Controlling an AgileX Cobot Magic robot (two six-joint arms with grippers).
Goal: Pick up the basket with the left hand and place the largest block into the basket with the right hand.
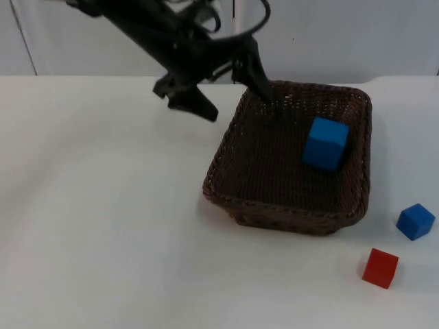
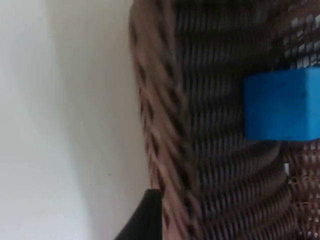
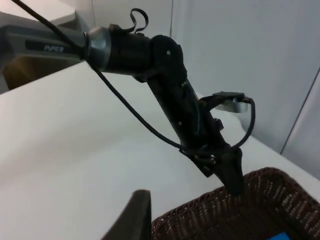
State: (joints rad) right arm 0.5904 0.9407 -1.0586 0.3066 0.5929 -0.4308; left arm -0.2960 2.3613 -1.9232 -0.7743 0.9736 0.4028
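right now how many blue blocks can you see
2: the large blue block lies inside the wicker basket; the small blue block sits on the table right of it.

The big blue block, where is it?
The big blue block sits inside the basket, toward its right wall, in the top view.

Left arm point(image 3: 170, 100) matte black, built of rounded cylindrical segments; one segment ends in grey metallic collar; pale lettering along grey link behind collar. Black body tapers toward left hand point(image 1: 230, 92): two slim black wedge-shaped fingers point(image 1: 257, 75), dull plastic look, blunt tips. Small silver-grey bracket on wrist housing. Joint casings smooth, no visible screws. Right hand: one black fingertip point(image 3: 136, 217) visible, flat-sided, square-cut edge, same dull black finish
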